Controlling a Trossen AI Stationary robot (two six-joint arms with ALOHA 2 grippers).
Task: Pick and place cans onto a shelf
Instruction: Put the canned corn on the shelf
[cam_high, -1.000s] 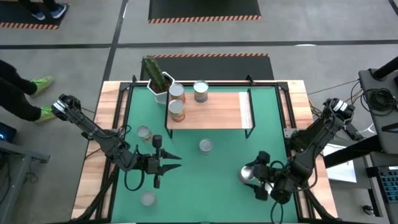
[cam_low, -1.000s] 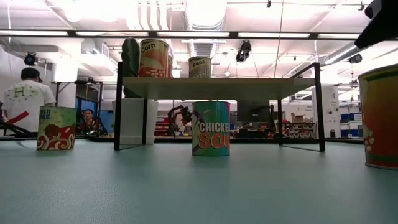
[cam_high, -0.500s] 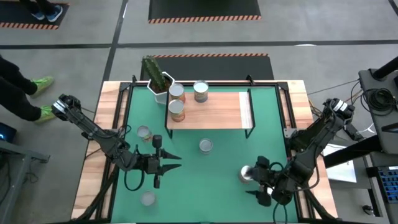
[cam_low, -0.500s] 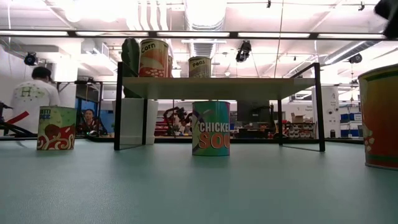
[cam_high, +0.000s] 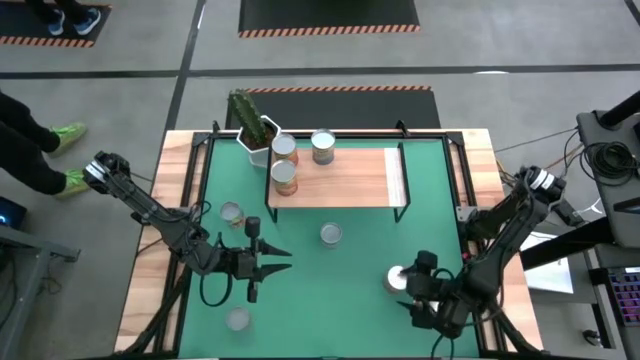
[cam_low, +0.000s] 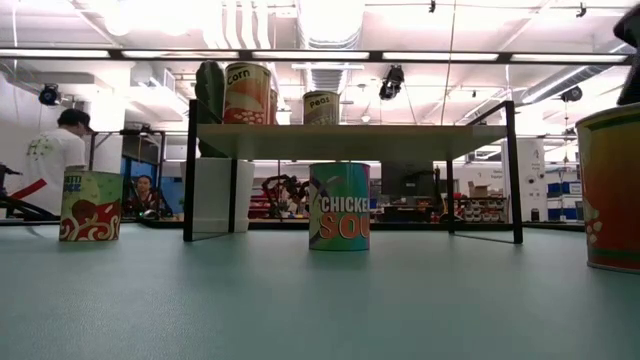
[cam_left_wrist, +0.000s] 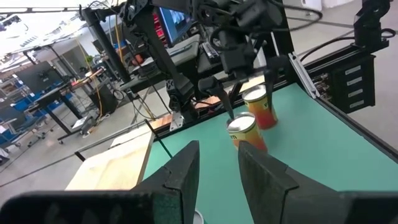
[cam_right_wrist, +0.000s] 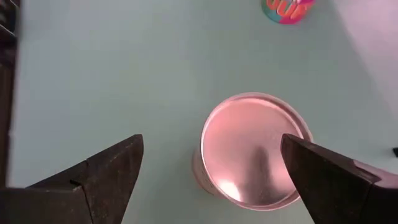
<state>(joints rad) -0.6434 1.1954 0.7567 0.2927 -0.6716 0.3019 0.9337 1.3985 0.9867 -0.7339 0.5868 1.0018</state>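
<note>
Three cans (cam_high: 284, 175) (cam_high: 285, 148) (cam_high: 322, 146) stand on the left part of the light-wood shelf (cam_high: 345, 180). Several more cans stand upright on the green mat: one (cam_high: 231, 213) at the left, one (cam_high: 331, 234) in front of the shelf, one (cam_high: 237, 319) at the near left, and two (cam_high: 398, 280) at the near right. My right gripper (cam_high: 420, 285) hovers open just above and right of one of those near-right cans (cam_right_wrist: 255, 149), with one finger on either side of its top and touching nothing. My left gripper (cam_high: 283, 261) is open and empty above the mat, pointing right.
A white pot with a cactus (cam_high: 252, 128) stands at the shelf's far left corner. The mat (cam_high: 360, 320) lies inside a wooden table border (cam_high: 150, 290). A person's legs (cam_high: 40, 150) show on the floor at the left. People show in the room behind (cam_low: 50, 160).
My right gripper has come down a little and shifted slightly toward the table's near edge. The near-right cans stand where they were. In the low view the dark gripper has slid out toward the upper right corner.
</note>
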